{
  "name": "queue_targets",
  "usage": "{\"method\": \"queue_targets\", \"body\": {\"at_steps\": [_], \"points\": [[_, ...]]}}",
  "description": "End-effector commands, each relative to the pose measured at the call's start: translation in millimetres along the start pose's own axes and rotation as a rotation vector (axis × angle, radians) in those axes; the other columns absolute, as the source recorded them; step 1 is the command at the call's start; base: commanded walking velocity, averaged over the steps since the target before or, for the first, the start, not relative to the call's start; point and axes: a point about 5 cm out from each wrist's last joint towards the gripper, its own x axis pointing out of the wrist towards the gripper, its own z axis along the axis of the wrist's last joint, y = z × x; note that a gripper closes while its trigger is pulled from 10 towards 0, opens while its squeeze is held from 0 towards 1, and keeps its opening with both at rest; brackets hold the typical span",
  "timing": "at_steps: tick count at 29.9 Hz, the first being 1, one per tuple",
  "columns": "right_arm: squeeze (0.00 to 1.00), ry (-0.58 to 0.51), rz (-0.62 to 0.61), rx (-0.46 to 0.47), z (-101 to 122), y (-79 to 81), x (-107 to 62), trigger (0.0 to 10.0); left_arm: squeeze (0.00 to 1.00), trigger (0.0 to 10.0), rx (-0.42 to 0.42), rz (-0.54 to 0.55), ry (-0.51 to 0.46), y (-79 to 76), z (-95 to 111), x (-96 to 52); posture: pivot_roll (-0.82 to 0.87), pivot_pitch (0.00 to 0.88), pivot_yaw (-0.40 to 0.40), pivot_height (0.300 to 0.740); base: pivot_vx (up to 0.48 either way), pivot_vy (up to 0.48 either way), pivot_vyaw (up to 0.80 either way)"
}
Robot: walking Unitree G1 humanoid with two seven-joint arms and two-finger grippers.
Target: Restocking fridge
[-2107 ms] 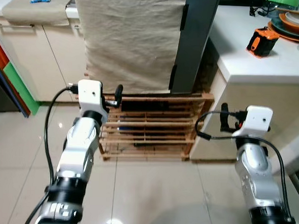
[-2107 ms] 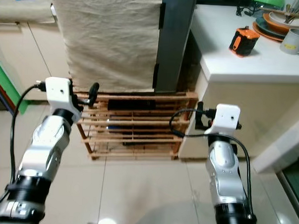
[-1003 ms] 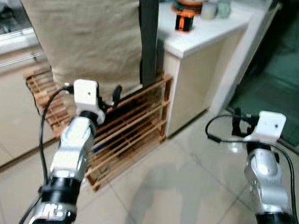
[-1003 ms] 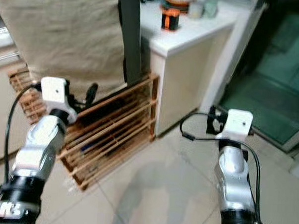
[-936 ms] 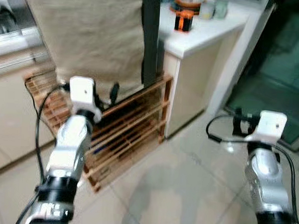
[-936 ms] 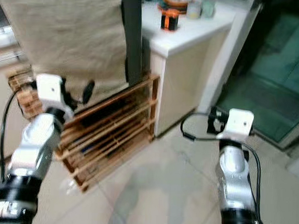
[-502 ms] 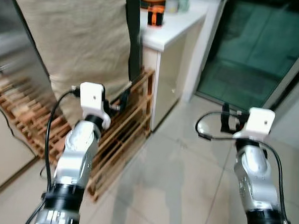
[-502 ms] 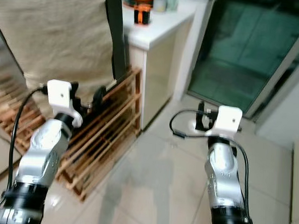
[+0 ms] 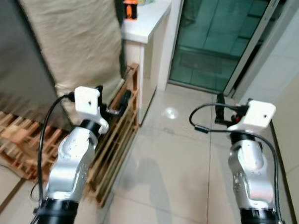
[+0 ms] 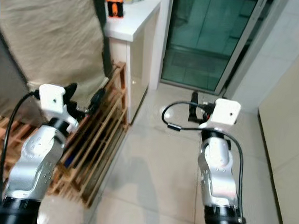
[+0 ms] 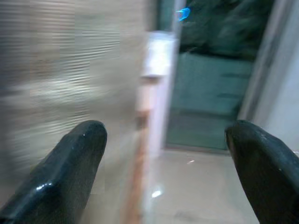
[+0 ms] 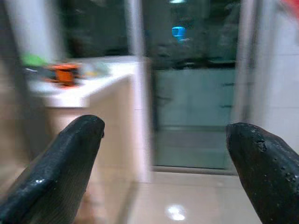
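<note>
Restocking looks barely begun: left gripper (image 11: 163, 172) and right gripper (image 12: 166, 168) hover with fingers spread, empty (no fridge reached yet).

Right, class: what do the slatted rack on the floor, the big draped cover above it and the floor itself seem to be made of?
Slatted rack: looks like unpainted wood, warm brown slats with gaps between them. Draped cover: seems a matt beige woven cloth, hanging in soft creases. Floor: probably glazed pale tiles, given the grout lines and a bright reflected light spot.
</note>
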Motion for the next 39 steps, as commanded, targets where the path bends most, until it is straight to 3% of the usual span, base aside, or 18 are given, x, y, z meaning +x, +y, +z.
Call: {"method": "queue_targets", "body": {"at_steps": [1,8,12,19,28,39], "points": [[1.00,-0.015,0.000,-0.013,3.0,-5.5,1.7,10.0,0.00,10.0,0.023,-0.003,-0.062,-8.7,15.2,0.2,-0.09,0.000,-0.008,0.740,0.000,0.000,0.00],[1.00,0.000,0.040,-0.062,5.5,-2.1,8.8,10.0,0.00,10.0,0.031,-0.027,-0.180,-16.4,42.4,3.3,-0.08,0.000,-0.020,0.740,0.000,0.000,0.00],[1.00,0.012,0.026,-0.056,3.7,-4.4,10.7,10.0,0.00,10.0,0.034,-0.015,-0.166,-13.1,44.1,10.4,-0.08,0.000,-0.022,0.740,0.000,0.000,0.00],[1.00,0.073,0.014,-0.028,-7.3,-8.1,15.7,10.0,0.00,10.0,-0.009,-0.016,-0.076,-29.2,36.0,56.8,-0.09,0.002,-0.035,0.740,0.000,0.000,0.00],[1.00,0.081,0.013,-0.032,-8.7,-7.2,15.0,10.0,0.00,10.0,-0.027,0.027,-0.081,-32.3,43.0,78.5,-0.11,0.007,-0.024,0.740,0.000,0.000,0.00],[1.00,0.090,0.008,-0.035,-11.1,-8.1,13.8,10.0,0.00,10.0,-0.029,0.072,-0.066,-32.5,42.8,92.3,-0.12,0.009,-0.018,0.740,0.000,0.000,0.00]]}}
